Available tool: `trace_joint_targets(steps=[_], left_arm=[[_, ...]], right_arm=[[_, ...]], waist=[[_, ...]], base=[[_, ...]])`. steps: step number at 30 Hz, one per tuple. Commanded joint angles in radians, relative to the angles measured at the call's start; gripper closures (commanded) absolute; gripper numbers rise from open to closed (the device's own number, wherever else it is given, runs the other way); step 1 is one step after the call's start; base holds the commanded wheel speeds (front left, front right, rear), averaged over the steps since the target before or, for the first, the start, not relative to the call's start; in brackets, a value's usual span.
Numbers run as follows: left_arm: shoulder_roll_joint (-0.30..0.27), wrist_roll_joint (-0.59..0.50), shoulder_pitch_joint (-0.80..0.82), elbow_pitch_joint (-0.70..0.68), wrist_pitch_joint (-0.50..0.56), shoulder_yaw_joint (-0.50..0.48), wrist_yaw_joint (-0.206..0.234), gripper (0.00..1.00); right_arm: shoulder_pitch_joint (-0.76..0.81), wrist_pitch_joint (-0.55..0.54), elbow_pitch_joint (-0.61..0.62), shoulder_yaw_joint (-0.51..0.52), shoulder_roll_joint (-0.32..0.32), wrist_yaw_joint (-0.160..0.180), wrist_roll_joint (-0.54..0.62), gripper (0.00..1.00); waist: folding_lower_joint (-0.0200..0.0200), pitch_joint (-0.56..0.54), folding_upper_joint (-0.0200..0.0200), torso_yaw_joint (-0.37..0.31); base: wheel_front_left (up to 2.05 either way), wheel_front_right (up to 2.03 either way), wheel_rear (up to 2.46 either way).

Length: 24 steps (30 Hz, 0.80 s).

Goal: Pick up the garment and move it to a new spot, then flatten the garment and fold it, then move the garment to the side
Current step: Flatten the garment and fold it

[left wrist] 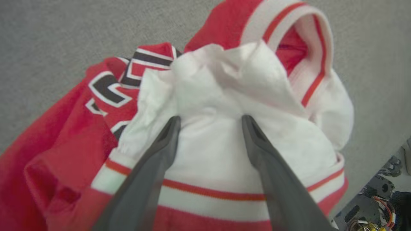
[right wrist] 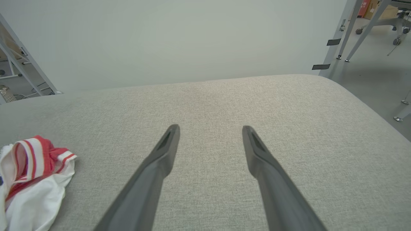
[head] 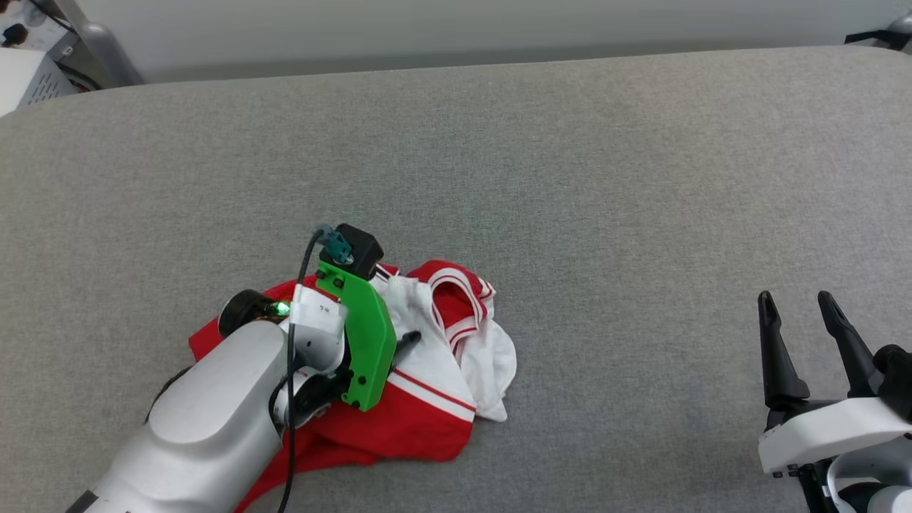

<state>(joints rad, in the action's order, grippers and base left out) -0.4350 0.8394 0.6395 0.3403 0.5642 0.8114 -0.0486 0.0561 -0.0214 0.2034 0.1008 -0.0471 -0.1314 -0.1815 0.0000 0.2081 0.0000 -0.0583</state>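
The garment [head: 420, 399] lies crumpled on the grey padded surface [head: 570, 178], at the lower left of the head view. It is red, with white sleeve cloth, red-and-white striped trim and part of a black-and-white number [left wrist: 109, 88] showing. My left arm reaches over it, and one dark finger [head: 407, 342] shows past the green bracket [head: 367, 342]. My left gripper [left wrist: 211, 119] is open, its tips down at a bunched white fold with nothing pinched between them. Far to the right of the garment [right wrist: 32, 176], my right gripper [head: 798, 306] stands open above bare surface.
The padded surface stretches wide behind and to the right of the garment. Its far edge meets a pale wall [right wrist: 179, 38]. Metal equipment [head: 35, 78] stands at the far left corner. Table legs [right wrist: 350, 29] and floor lie beyond the right edge.
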Motion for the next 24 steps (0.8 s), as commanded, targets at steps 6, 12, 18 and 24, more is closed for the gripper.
trace_joint_targets(steps=[6, 12, 18, 24], left_arm=[[0.005, -0.026, 0.038, 0.020, 0.007, 0.038, -0.031, 1.00], [0.028, -0.081, 0.065, -0.048, -0.124, 0.024, -0.021, 1.00], [0.017, -0.109, 0.066, -0.141, -0.221, -0.025, 0.035, 1.00], [-0.055, -0.086, -0.012, -0.219, -0.306, -0.136, 0.143, 1.00]], right_arm=[[-0.025, 0.025, -0.028, -0.005, -0.003, 0.001, -0.022, 0.00], [-0.022, 0.027, -0.042, 0.008, -0.003, 0.001, -0.024, 0.00], [-0.011, 0.020, -0.038, 0.023, -0.003, 0.001, -0.020, 0.00], [0.001, 0.011, -0.029, 0.032, -0.003, 0.001, -0.021, 0.00]], waist=[[0.0000, 0.005, 0.0000, -0.021], [0.0000, -0.021, 0.0000, -0.006], [0.0000, -0.048, 0.0000, 0.022], [0.0000, -0.065, 0.0000, 0.055]], base=[[0.00, 0.00, 0.00], [0.00, 0.00, 0.00], [0.00, 0.00, 0.00], [0.00, 0.00, 0.00]])
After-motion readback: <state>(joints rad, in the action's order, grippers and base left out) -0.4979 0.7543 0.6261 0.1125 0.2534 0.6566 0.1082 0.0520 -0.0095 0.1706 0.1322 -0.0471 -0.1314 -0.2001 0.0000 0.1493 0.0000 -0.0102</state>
